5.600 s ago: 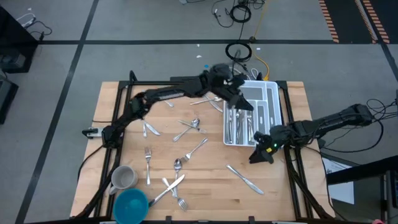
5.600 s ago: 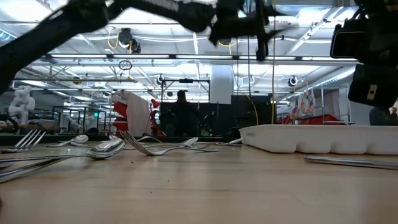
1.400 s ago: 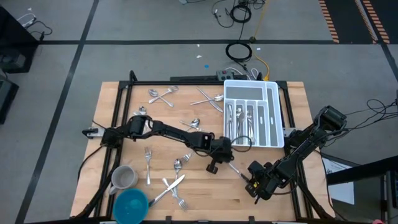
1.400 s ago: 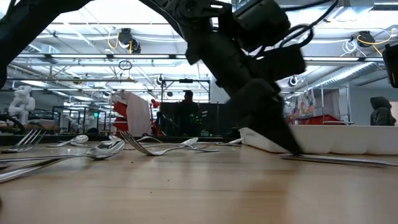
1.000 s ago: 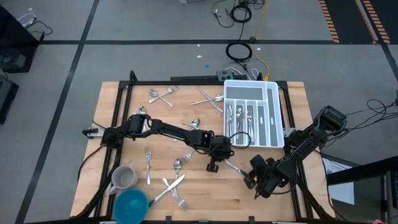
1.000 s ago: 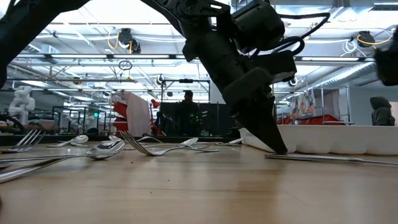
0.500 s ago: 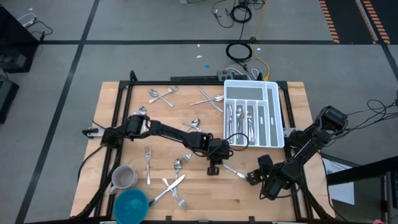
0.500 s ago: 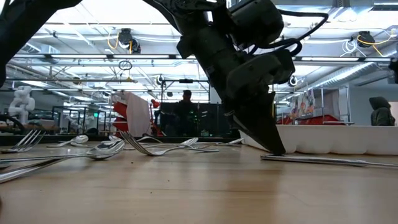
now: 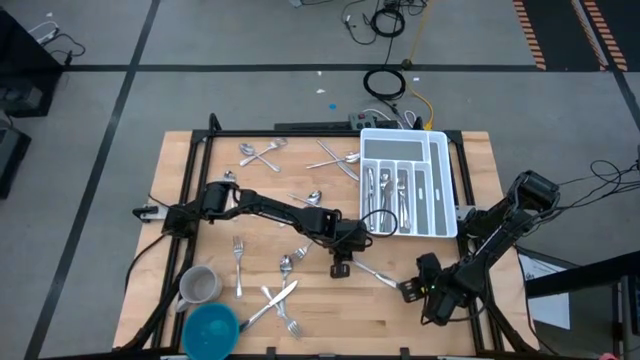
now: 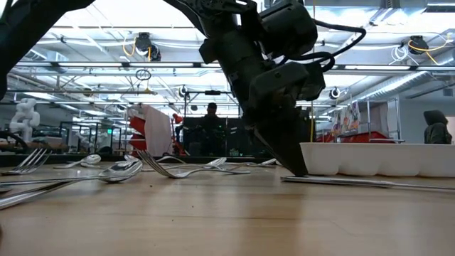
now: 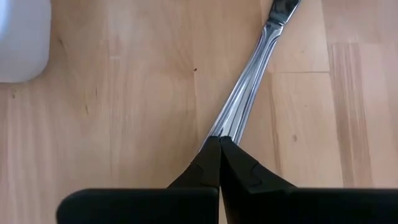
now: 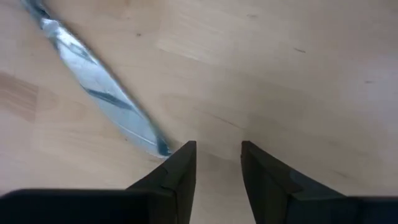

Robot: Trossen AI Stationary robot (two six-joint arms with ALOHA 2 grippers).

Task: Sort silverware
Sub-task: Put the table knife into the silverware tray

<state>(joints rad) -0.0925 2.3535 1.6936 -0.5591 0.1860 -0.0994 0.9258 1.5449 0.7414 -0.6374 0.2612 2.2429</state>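
A silver knife (image 9: pixel 375 273) lies flat on the wooden table, below the white organiser tray (image 9: pixel 443 190). My left gripper (image 9: pixel 343 264) is shut, and its tips stand at the knife's handle end. In the low view that gripper (image 10: pixel 297 171) points down at the knife (image 10: pixel 341 182). My right gripper (image 12: pixel 214 155) is open near the table's near right corner, close above the wood. The knife's blade tip (image 12: pixel 155 144) lies just beside one of its fingers. More silverware (image 9: pixel 300 205) lies scattered over the table, and several pieces lie in the tray. My left gripper bears down with its shut fingertips (image 11: pixel 217 146) on the knife's handle end (image 11: pixel 231 127). It comes from above at a steep slant, in line with the handle. The knife lies flat on the wood. My right gripper has one finger (image 12: pixel 180 163) next to the blade tip; whether they touch I cannot tell.
A grey mug (image 9: pixel 198 286) and a blue bowl (image 9: pixel 210 327) stand at the near left corner. Forks and a knife (image 9: pixel 275 298) lie crossed beside them. Spoons and forks (image 9: pixel 258 152) lie along the far edge. The tray's wall (image 10: pixel 370 158) rises just behind the knife.
My left gripper has shut and gone a little toward the table's left edge. The knife has slid flat along the wood that way with it. My right gripper has come down toward the wood, close to the knife's blade.
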